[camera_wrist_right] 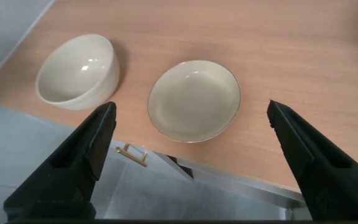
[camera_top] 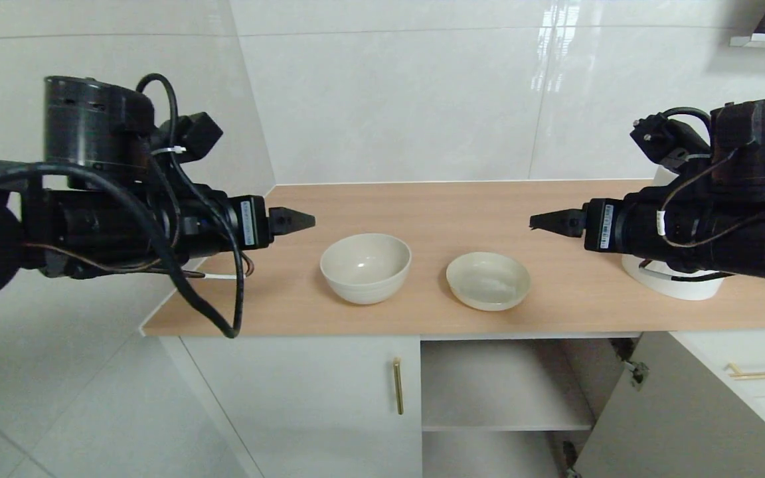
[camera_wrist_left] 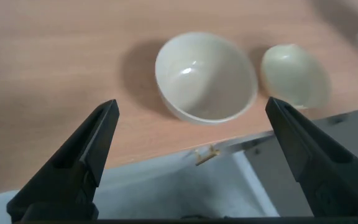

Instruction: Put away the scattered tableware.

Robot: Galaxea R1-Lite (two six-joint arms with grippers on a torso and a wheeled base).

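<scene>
Progress nil | deep bowl, shallow bowl on bench | left tool, right tool spread apart, empty (cabinet shelf stands open).

Wooden counter bears deep bowl, shallow bowl, white round base.

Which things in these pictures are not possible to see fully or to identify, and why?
White object on the counter, head view: the right arm covers most of it; its kind is unclear.
Open cabinet, head view: the picture's bottom edge cuts off the space under its shelf.
Shallow bowl, left wrist view: blurred; its inside is unclear.
</scene>
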